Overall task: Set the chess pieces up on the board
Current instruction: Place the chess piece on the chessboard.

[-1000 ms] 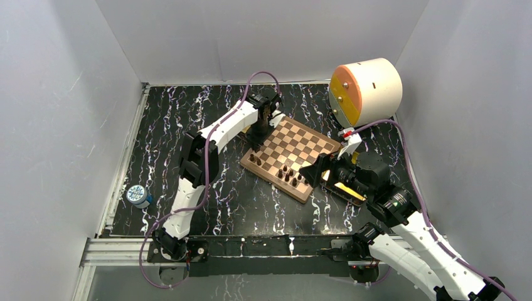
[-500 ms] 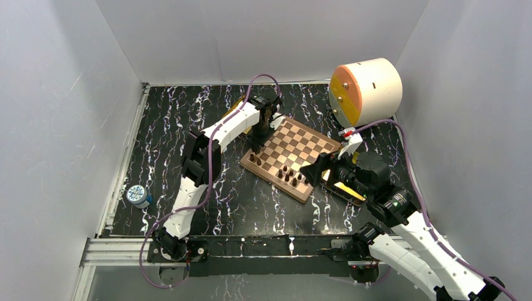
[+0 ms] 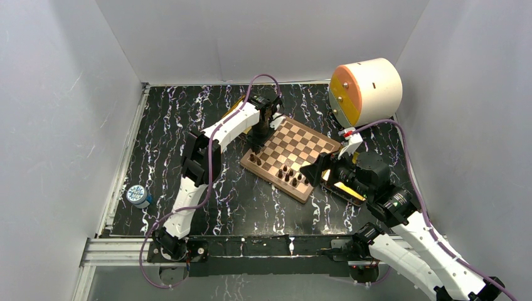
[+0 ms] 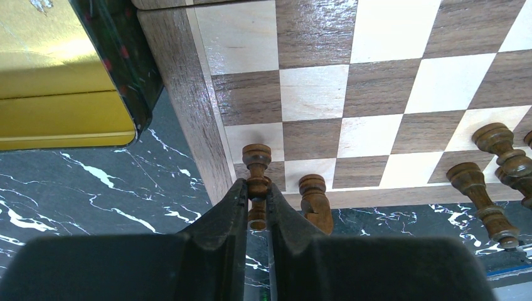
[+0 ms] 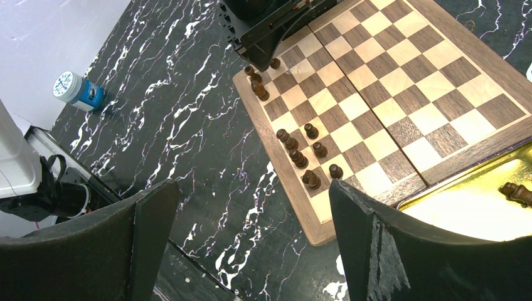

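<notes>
The board (image 3: 300, 139) lies turned diagonally in the middle of the table. My left gripper (image 4: 256, 189) is shut on a dark brown chess piece (image 4: 257, 155) over the board's (image 4: 313, 94) near-left corner squares, right beside a dark knight (image 4: 315, 204). Whether the held piece touches the board I cannot tell. More dark pieces (image 5: 301, 157) stand in two short rows along the board's (image 5: 401, 81) near edge. My right gripper (image 5: 250, 194) hangs wide open with nothing in it, above the table off the board's near corner. No pale pieces show.
One gold tray (image 4: 56, 94) lies by the board's left corner. Another gold tray (image 5: 477, 200) at the right holds a dark piece (image 5: 517, 192). A cream drum with an orange face (image 3: 366, 89) stands at the back right. A small blue-and-white jar (image 3: 138, 195) sits front left.
My left arm has shifted slightly near the board's left corner, still gripping the dark piece. The right arm has not moved.
</notes>
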